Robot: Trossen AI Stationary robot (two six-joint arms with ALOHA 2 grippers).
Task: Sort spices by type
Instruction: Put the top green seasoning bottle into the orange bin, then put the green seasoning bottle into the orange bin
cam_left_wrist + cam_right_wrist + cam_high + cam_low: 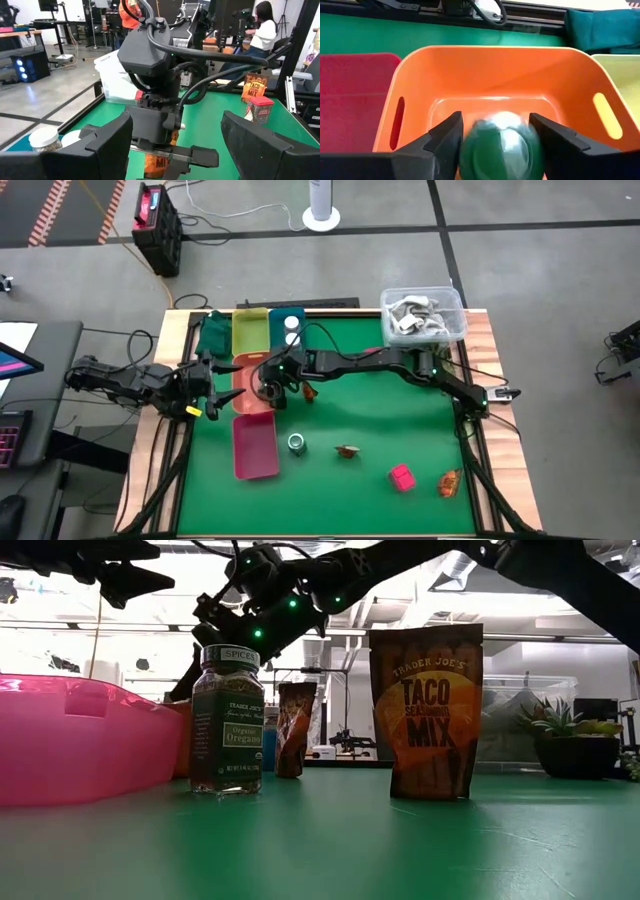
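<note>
Reaching in from the table's left edge, the left gripper (213, 388) hovers beside the orange tray (246, 393), its dark fingers (105, 145) spread wide with nothing between them. Just right of it, the right gripper (270, 385) hangs over that orange tray (490, 75). Only the right wrist view shows what it carries: a green-lidded jar (501, 145), blurred, sits between its two fingers, which touch its sides, directly above the tray's floor. From above, this jar is hidden under the arm.

Below the orange tray lies the pink tray (255, 446), and just right of it a second green-lidded jar (297, 443) stands on the green mat. The low view alone lets its label be read: "Organic Oregano" (227, 720). Further right, an orange-brown sachet (347, 451) is seen from above in the overhead view, while the low view shows a taco seasoning sachet (427, 710) upright; whether they are the same packet cannot be told. A smaller sachet (294, 727) stands behind the oregano jar.

Toward the right, a pink block (402, 477) and another sachet (449, 482) sit near each other, well apart from both grippers. At the back, two white jars (292, 330) rest in the blue tray (280, 318); the left wrist view catches both, one partly cut off by a finger.
</note>
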